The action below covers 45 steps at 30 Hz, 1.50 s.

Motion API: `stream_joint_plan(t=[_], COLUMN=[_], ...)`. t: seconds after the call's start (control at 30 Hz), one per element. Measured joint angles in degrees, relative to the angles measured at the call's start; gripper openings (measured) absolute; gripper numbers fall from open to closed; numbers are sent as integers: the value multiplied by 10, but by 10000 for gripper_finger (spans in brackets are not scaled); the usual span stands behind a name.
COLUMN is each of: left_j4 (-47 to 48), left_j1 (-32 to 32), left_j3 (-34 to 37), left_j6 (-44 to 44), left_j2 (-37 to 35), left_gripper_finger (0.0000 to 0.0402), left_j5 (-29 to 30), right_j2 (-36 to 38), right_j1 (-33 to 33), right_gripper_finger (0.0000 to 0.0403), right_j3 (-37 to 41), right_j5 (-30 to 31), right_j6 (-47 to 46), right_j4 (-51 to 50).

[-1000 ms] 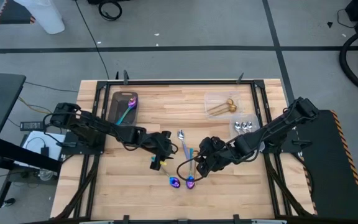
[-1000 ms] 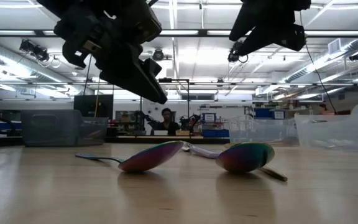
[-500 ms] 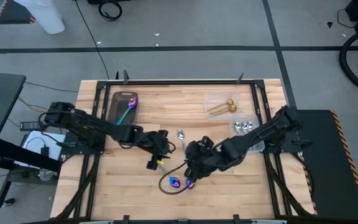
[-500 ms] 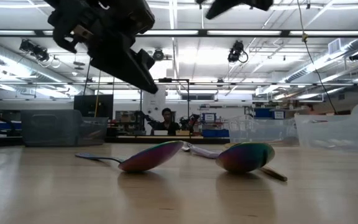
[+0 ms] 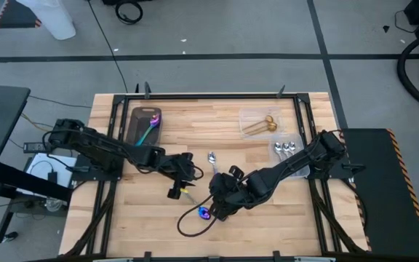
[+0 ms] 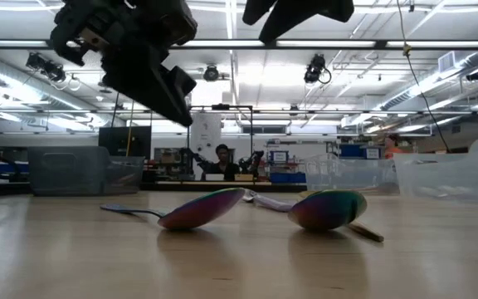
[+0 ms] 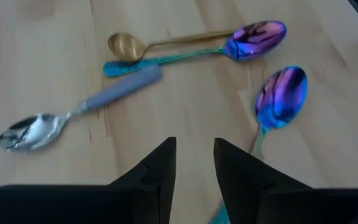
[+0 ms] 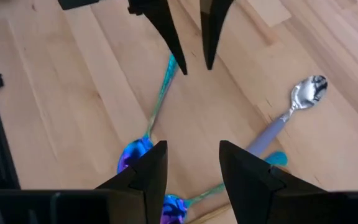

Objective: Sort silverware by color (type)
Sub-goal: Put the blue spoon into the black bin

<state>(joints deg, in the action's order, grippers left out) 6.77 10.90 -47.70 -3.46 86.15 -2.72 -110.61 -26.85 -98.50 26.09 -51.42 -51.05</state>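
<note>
While unsorted iridescent spoons (image 7: pixel 272 68) lie mid-surface (image 5: pixel 158 225), the left pincer (image 7: pixel 194 163) and right pincer (image 8: pixel 188 165) hover open, positioned to pick.

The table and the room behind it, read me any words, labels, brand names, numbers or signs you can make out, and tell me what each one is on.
None can be read.
Spoons, tray, clear containers, left gripper and right gripper: no lettering shows.
Room shelves and bins in the low view: any labels are too small and blurred to read.
</note>
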Motion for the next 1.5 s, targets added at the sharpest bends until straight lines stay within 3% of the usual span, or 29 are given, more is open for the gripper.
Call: stream_joint_plan(t=[0.33, 0.6, 0.77, 1.2, 1.5], left_j4=[29, 152, 171, 147, 54], left_j1=[2, 10, 10, 10, 42], left_j3=[-1, 0, 0, 0, 4], left_j6=[29, 65, 74, 68, 65], left_j2=[-28, -27, -27, -27, -16], left_gripper_finger=[117, 117, 117, 117, 117], left_j5=[1, -1, -1, -2, -18], right_j2=[0, 0, 1, 1, 1], right_j1=[-2, -5, -5, 10, 11], right_gripper_finger=[155, 155, 156, 201, 206], right_j3=[7, 31, 68, 178, 194], right_j5=[45, 76, 75, -4, -50], right_j6=[-4, -22, -25, -55, -15], right_j4=[20, 26, 49, 117, 135])
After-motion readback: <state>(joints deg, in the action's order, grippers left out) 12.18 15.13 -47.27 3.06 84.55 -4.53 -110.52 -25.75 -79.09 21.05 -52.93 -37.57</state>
